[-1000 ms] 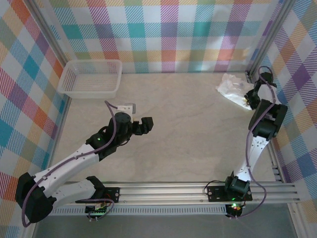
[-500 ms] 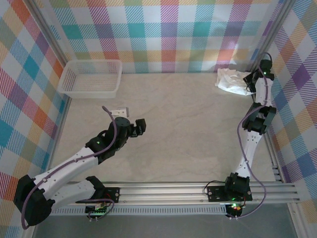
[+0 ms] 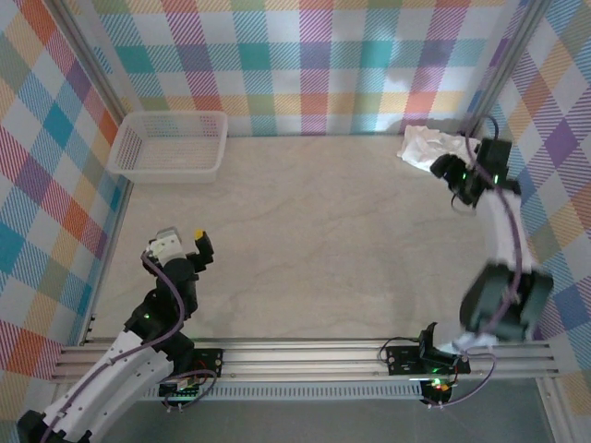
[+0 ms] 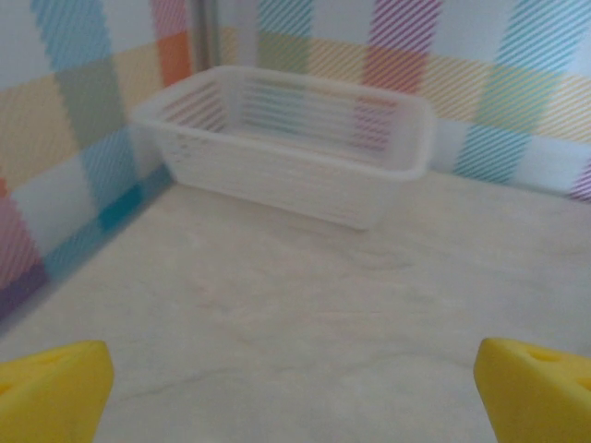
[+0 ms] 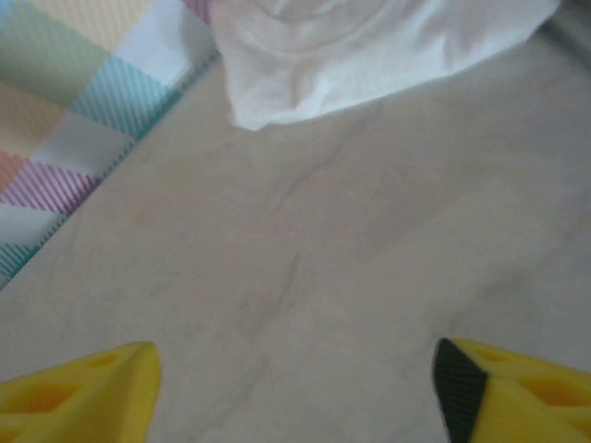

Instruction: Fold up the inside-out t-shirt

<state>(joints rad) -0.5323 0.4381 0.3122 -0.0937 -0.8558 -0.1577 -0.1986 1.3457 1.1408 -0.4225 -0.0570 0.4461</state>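
L tool [image 4: 295, 397] wide, R tool [image 5: 295, 392] wide, empty (t-shirt [image 5: 369, 46] bunched ahead)

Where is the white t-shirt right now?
In the top view, the t-shirt lies bunched in the far right corner against the checked wall, just beyond the right gripper; the basket sits across in the far left corner.

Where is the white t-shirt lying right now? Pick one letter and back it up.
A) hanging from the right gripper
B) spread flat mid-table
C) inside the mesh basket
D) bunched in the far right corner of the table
D: the t-shirt lies crumpled in the far right corner, well away from the basket, and the right gripper is open with nothing between its fingers.
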